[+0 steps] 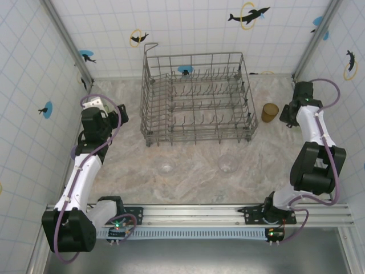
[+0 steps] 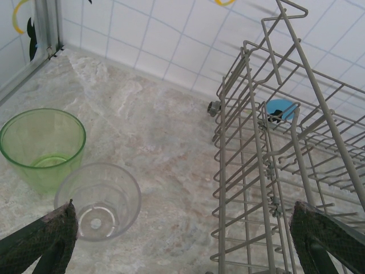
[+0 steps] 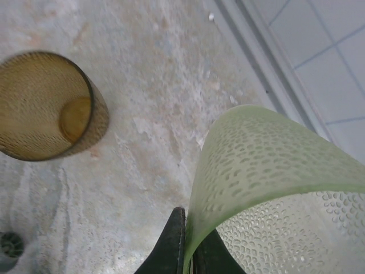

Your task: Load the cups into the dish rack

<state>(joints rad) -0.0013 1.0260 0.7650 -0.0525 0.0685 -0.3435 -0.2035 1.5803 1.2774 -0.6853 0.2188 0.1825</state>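
The grey wire dish rack [image 1: 197, 97] stands at the back middle, and its near wall [image 2: 268, 171] fills the right of the left wrist view. My right gripper [image 3: 191, 251] is shut on the rim wall of a pale green cup [image 3: 268, 165], one finger inside and one outside. An amber cup [image 3: 45, 105] [image 1: 270, 112] stands beside it, right of the rack. My left gripper [image 2: 188, 240] is open above bare table, with a green cup [image 2: 43, 145] and a clear cup [image 2: 100, 200] to its left. Two clear cups [image 1: 166, 166] [image 1: 228, 164] stand in front of the rack.
Tiled walls close in the marbled table on three sides, with a metal corner post [image 1: 311, 37] close behind my right arm [image 1: 311, 128]. A rail [image 1: 199, 214] runs along the near edge. The rack's foot [image 3: 10, 244] shows at the lower left of the right wrist view.
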